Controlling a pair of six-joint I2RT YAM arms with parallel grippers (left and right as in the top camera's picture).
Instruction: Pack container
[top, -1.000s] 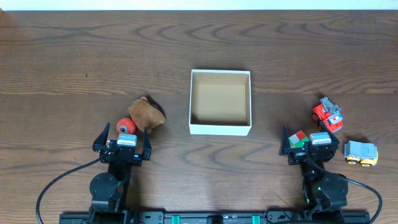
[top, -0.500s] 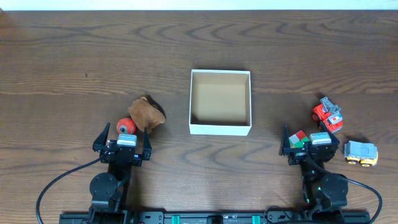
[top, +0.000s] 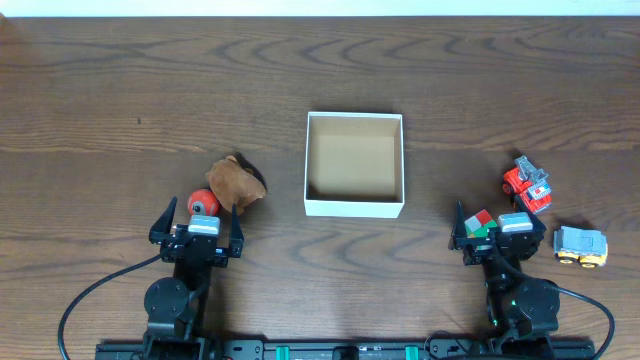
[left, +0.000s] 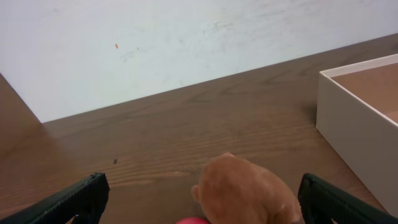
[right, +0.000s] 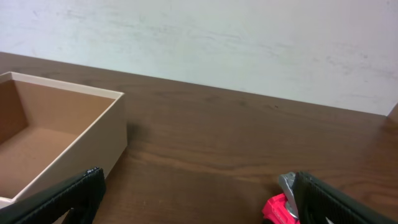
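Observation:
The container (top: 354, 208), a white-walled square box with a tan inside, stands empty at the table's middle. It also shows in the left wrist view (left: 354, 124) and the right wrist view (right: 93, 146). My left gripper (top: 200, 224) is open near the front edge, with a red ball (top: 204, 203) and a brown plush toy (top: 238, 182) just ahead of it. In the left wrist view the open jaws (left: 202, 205) frame the plush (left: 245, 193). My right gripper (top: 498, 230) is open, with a multi-coloured cube (top: 479, 221) on the table below it. The cube is hidden in the right wrist view (right: 199, 199).
A red toy truck (top: 527, 185) lies right of the container and ahead of the right gripper; it shows by the right finger (right: 281, 208). A grey and yellow toy car (top: 580, 245) sits at the far right. A pale wall rises behind the table.

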